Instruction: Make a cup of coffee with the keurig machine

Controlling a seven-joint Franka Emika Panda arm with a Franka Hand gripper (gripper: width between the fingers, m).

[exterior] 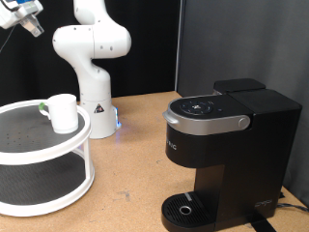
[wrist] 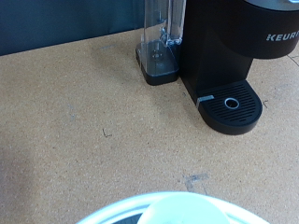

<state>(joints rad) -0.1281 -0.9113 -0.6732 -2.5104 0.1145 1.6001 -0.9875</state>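
Note:
The cup [exterior: 64, 111] is a small white mug with a bit of green at its handle. It stands upright on the top tier of a white round stand [exterior: 60, 153] at the exterior view's left. The keurig machine [exterior: 227, 145] is black with its grey lid down, at the exterior view's right, and nothing stands on its round drip base [exterior: 183, 208]. My gripper [exterior: 27, 19] is high in the exterior view's top left corner, above the stand and apart from the cup. In the wrist view the keurig machine [wrist: 224, 37] and its drip base [wrist: 229, 103] show, but no fingers.
The arm's white base [exterior: 92, 58] stands behind the stand. A clear water tank [wrist: 159, 42] sits beside the machine. A white curved rim [wrist: 168, 207] fills the wrist view's lower edge; I cannot tell whether it is cup or stand. Brown table top [exterior: 135, 164] lies between stand and machine.

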